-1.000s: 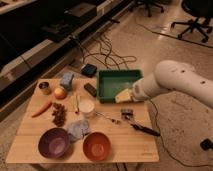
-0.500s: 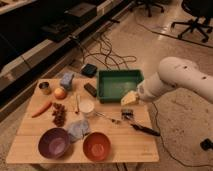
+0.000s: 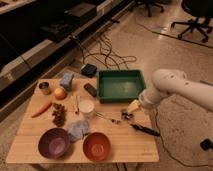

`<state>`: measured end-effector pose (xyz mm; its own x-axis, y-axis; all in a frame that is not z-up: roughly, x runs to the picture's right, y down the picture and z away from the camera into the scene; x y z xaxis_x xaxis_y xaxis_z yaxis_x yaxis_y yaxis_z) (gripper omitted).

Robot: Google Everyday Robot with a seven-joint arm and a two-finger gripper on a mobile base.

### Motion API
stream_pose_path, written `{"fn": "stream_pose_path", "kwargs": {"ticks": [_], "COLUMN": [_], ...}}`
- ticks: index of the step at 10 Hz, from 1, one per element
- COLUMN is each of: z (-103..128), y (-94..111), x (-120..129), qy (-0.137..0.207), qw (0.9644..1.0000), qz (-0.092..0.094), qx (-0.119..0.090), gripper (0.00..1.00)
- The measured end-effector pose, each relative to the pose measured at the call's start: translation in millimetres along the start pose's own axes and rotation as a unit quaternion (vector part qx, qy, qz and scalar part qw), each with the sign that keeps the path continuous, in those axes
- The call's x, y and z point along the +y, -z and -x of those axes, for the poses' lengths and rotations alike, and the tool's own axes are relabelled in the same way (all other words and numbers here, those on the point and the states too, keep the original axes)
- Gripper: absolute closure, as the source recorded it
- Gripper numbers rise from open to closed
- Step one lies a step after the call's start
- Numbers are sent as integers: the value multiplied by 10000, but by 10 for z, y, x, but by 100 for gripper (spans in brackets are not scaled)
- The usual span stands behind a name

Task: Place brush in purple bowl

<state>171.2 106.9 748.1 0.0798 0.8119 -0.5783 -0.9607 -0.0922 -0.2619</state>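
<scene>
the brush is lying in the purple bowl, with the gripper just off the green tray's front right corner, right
No. The brush is not in the purple bowl: it lies on the table near the right edge, far from the bowl. The gripper is just off the green tray's front right corner. The camera view shows it.

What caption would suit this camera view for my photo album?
Robot arm's open claw hangs over a wooden table near the black brush; the purple bowl sits empty at the opposite end.
</scene>
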Motion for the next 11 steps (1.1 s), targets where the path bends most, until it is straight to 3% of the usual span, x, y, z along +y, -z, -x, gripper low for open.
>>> {"fn": "stream_pose_path", "kwargs": {"ticks": [2, 4, 7, 8, 11], "z": [199, 466, 1017, 1087, 1115], "y": [-153, -315, -772, -827, -824], "x": [-118, -201, -78, -5, 180], "qy": [-128, -111, 541, 845, 1781], "qw": [9995, 9992, 9982, 9962, 9838], "qz": [-262, -343, -242, -186, -145], "qx": [112, 172, 115, 46, -148], "gripper": [35, 35, 35, 35, 35]}}
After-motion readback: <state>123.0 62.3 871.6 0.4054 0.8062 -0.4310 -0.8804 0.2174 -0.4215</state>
